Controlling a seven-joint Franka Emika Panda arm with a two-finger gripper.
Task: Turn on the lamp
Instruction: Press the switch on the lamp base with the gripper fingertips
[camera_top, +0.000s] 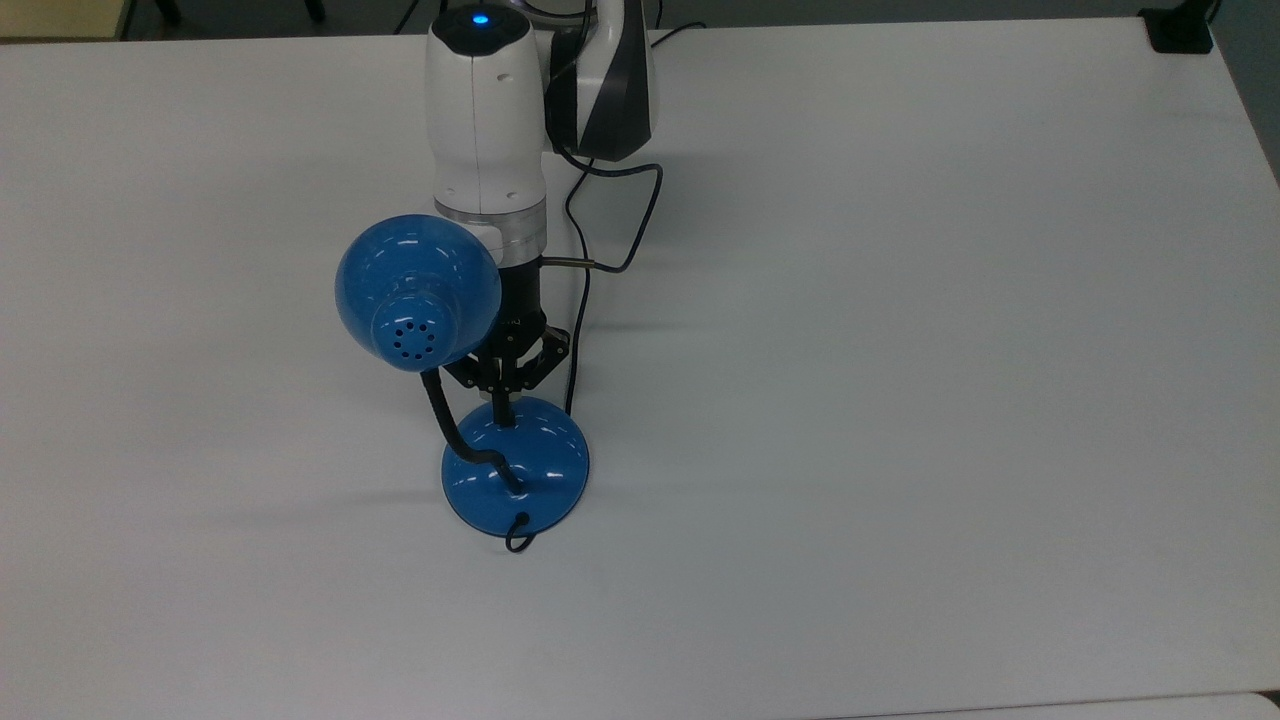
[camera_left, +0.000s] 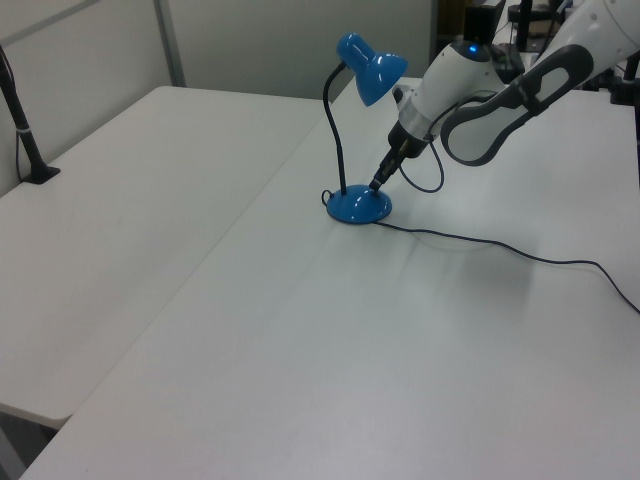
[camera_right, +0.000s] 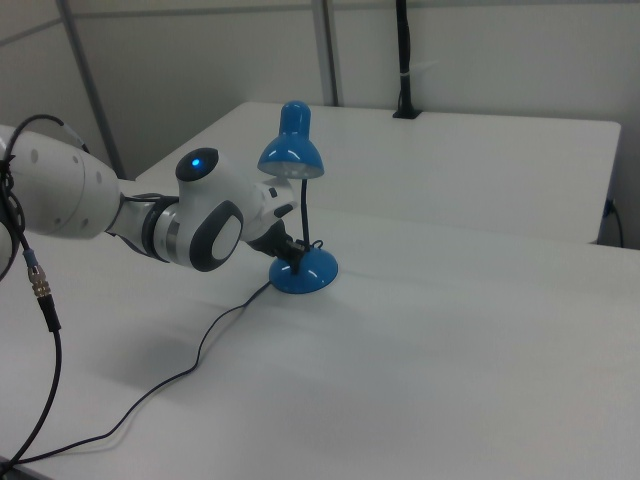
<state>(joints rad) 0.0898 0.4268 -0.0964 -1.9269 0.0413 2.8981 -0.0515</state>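
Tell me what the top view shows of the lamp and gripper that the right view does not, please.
Top view: the vent holes on the shade's cap, and the gripper with fingertips together at the top of the base. Right view: the underside opening of the shade, unlit, and the cord trailing over the table. Both: the blue lamp upright, arm close to its base.
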